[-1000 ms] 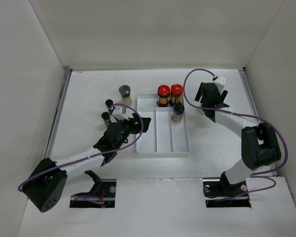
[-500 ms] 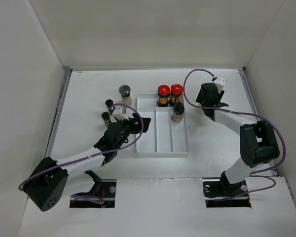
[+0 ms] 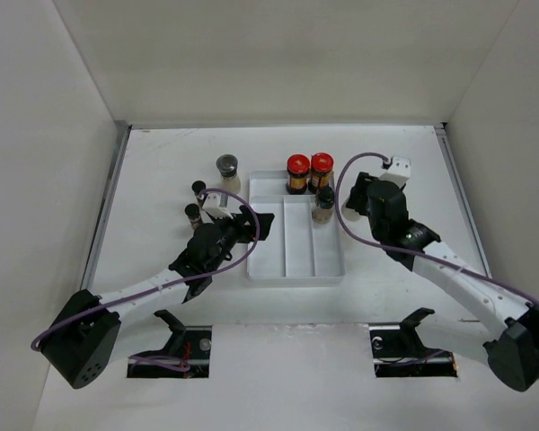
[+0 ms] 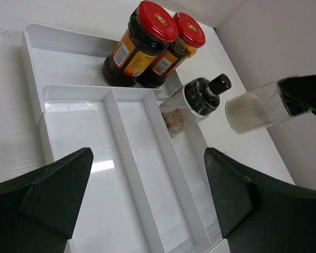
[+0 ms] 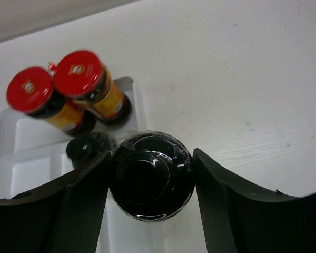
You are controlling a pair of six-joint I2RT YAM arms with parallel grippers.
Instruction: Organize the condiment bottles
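Two red-lidded amber jars (image 3: pixel 297 171) (image 3: pixel 322 168) stand in the back compartment of the white divided tray (image 3: pixel 296 253). A slim black-capped bottle (image 3: pixel 323 205) stands in the tray's right lane. My right gripper (image 3: pixel 357 205) is shut on a black-capped bottle with beige contents (image 3: pixel 350 214), held just right of the tray; its cap (image 5: pixel 151 175) fills the right wrist view. My left gripper (image 3: pixel 257 226) is open and empty over the tray's left edge. The left wrist view shows the red jars (image 4: pixel 142 42), the tray bottle (image 4: pixel 200 97) and the held bottle (image 4: pixel 253 112).
A wider grey-lidded jar (image 3: pixel 227 171) and two slim black-capped bottles (image 3: pixel 198 189) (image 3: pixel 193 214) stand on the table left of the tray, beside my left arm. White walls close the table on three sides.
My right arm has swung from the back right toward the tray, bringing the beige bottle up to the tray's right edge. The left arm has not moved.
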